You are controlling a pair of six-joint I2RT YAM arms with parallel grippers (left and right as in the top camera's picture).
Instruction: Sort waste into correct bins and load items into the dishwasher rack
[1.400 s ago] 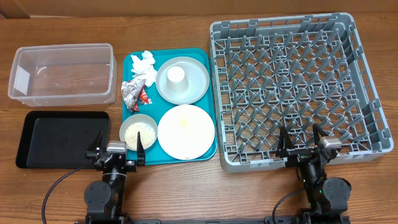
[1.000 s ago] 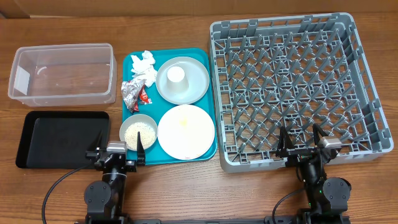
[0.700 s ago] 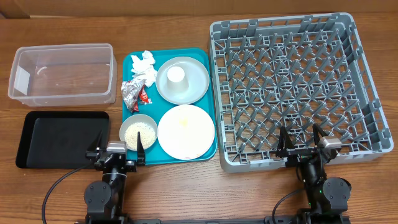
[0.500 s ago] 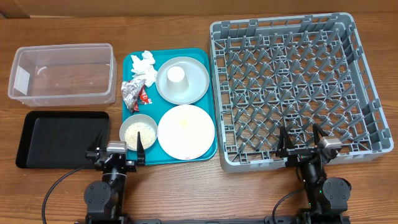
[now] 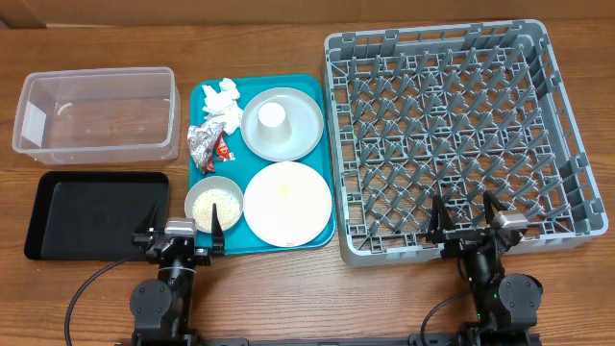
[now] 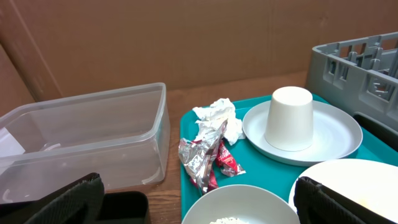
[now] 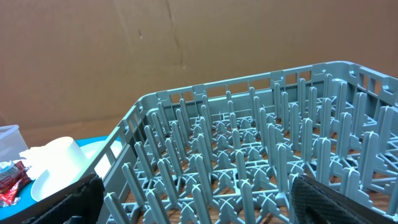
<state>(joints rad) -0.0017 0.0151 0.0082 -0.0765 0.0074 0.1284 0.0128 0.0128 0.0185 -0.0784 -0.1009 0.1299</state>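
On the teal tray [image 5: 327, 144] lie crumpled white tissue [image 5: 221, 101] [image 6: 219, 118], a silver foil wrapper [image 5: 202, 144] [image 6: 196, 158] and a red packet [image 5: 223, 149] [image 6: 227, 163]. A white cup [image 5: 273, 116] [image 6: 288, 118] stands upside down on a pale grey plate [image 5: 303, 130] [image 6: 339, 134]. A grey bowl [image 5: 213, 203] [image 6: 236, 205] holds rice. A white plate [image 5: 288, 204] has a faint yellow item [image 5: 284, 189] on it. The clear tub [image 5: 96, 112] and black tray [image 5: 94, 213] sit left. The grey rack [image 5: 452, 135] [image 7: 261, 162] is right. My left gripper [image 5: 183, 236] and right gripper [image 5: 468, 223] are open and empty.
A brown cardboard wall [image 6: 186, 37] stands behind the table. The rack's front edge [image 5: 461, 252] lies just ahead of the right arm's base. The teal tray's front edge is right by the left gripper.
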